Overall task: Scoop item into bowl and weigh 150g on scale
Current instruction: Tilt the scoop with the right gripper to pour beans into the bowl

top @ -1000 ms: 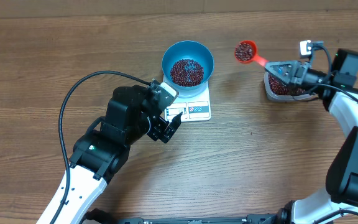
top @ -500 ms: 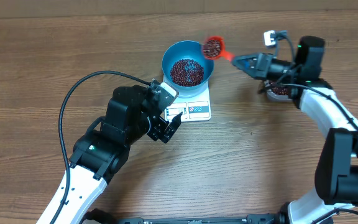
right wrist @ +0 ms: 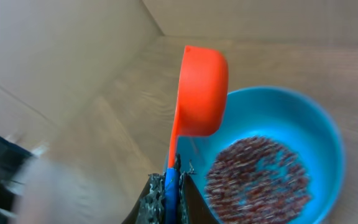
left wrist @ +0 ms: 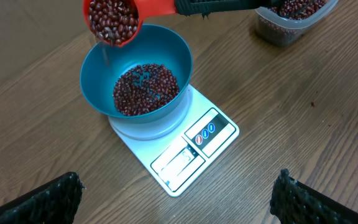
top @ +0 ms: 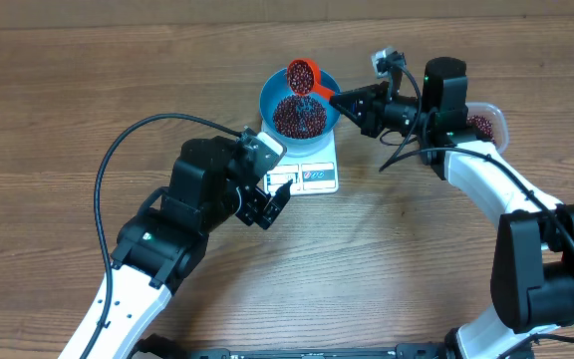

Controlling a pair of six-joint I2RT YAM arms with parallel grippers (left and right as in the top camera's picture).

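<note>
The blue bowl [top: 269, 100] stands on the white scale [top: 317, 176] and holds a heap of dark red-brown beans [top: 298, 116]. My right gripper [top: 339, 100] is shut on the blue handle of a red scoop [top: 301, 75]. The scoop is full of beans and hangs tilted over the bowl's far rim. In the right wrist view the scoop [right wrist: 201, 93] is turned on its side above the bowl [right wrist: 316, 124]. My left gripper [top: 269, 204] is open just in front of the scale [left wrist: 191, 149], with nothing between its fingers.
A clear plastic tub [top: 486, 125] of beans sits to the right of the bowl, behind my right arm. A black cable [top: 118, 160] loops over the table on the left of my left arm.
My right gripper has carried the loaded scoop leftward from beside the tub to above the bowl and tipped it. The left arm has not moved.
</note>
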